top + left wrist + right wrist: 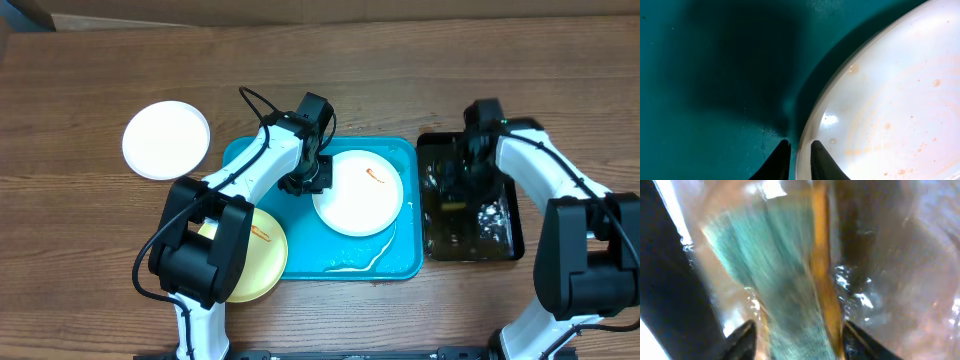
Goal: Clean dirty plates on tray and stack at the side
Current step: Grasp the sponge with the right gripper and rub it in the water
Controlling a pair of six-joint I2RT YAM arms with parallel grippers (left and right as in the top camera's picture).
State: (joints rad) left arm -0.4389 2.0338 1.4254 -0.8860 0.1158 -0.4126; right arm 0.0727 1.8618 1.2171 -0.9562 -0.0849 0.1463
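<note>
- Overhead: turquoise tray (405,152) sits mid-table; black tray (470,240) is just beside its right edge, wet inside, with white foam specks.
- Plates, three in all: smeared white plate (355,205) lies flat in the right half of the turquoise tray, with an orange-red streak near its upper rim; second white plate (166,140) rests on the bare table off the tray's upper-left corner, apart from it; pale yellow plate (268,262) sits at the tray's lower-left corner, overlapping the rim, partly hidden under the left arm (205,250), with a small orange mark on it.
- Milky puddle (360,263) on the tray floor, just below the smeared white plate.
- At that plate's left rim: left gripper (305,183), low on the tray. Left wrist view shows two dark fingertips (782,157) nearly together; the plate's edge runs into the narrow gap between them, so they straddle the rim but are not yet clamped on it. The plate face carries a faint orange film and droplets.
- Inside the black tray: right gripper (458,185), low over the water. Right wrist view is badly blurred; a green block with a yellow-orange layer, probably a sponge (790,280), stands between the partly spread fingers; whether they press on it cannot be told.
</note>
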